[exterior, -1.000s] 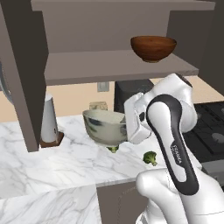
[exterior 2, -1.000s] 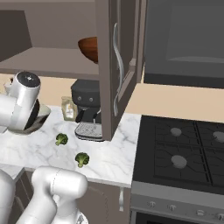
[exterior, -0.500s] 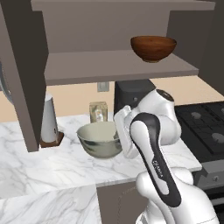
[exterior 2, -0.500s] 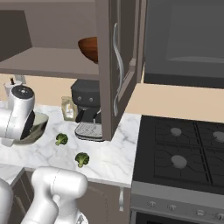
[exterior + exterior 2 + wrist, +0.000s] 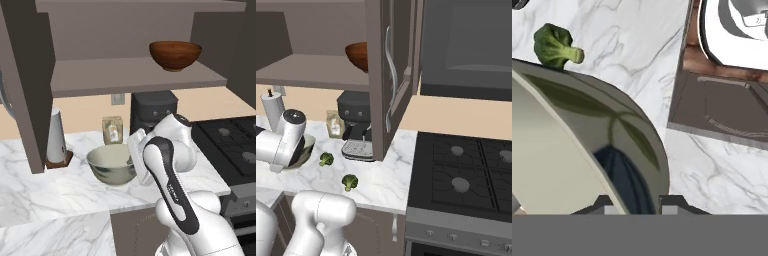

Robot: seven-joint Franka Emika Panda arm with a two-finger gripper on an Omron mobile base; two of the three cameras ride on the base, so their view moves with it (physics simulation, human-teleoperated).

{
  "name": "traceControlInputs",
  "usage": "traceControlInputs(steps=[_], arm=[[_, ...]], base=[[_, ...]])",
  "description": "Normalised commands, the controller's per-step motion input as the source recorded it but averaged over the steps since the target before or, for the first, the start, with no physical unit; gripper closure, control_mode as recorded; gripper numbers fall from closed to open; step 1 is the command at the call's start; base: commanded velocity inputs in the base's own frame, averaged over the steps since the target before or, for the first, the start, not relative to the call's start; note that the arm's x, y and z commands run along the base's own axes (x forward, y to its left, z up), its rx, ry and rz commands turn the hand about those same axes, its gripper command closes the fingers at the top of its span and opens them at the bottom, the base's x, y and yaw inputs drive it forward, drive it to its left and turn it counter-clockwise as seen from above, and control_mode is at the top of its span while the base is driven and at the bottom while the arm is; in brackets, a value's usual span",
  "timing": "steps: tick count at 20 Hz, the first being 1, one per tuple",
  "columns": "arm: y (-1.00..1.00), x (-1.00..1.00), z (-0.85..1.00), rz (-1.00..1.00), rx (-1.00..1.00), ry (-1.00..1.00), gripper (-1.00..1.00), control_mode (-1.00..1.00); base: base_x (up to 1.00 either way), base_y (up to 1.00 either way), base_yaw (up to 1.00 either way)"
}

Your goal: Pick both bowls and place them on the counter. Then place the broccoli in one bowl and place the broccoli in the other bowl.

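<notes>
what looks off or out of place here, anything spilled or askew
Nothing is spilled or damaged. Two broccoli pieces lie loose on the counter, not in any bowl. The grey bowl is held upright just above the counter with the gripper at its rim. The red bowl is on the shelf.

Two bowls, one pale (image 5: pixel 112 162) and one red-brown (image 5: pixel 175 55); two broccoli florets (image 5: pixel 326 159) (image 5: pixel 349 181).

Pale bowl (image 5: pixel 112 163) lowered from tilted mid-air hold, now upright just above counter (image 5: pixel 60 192); arm folded lower.
</notes>
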Motion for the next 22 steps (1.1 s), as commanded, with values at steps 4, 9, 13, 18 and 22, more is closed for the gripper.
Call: traceControlInputs(steps=[4,9,13,18,22], arm=[[0.01,0.34,-0.33,0.0,0.05,0.01,1.0,-1.0],[0.2,0.4,-0.36,0.0,0.0,0.02,1.0,-1.0],[0.32,0.24,-0.43,0.0,0.0,0.01,1.0,-1.0],[0.23,0.19,-0.41,0.0,0.0,0.0,1.0,-1.0],[0.1,0.24,-0.38,0.0,0.0,0.0,1.0,-1.0]], base=[[0.0,0.0,0.0],[0.0,0.0,0.0],[0.0,0.0,0.0],[0.0,0.0,0.0],[0.0,0.0,0.0]])
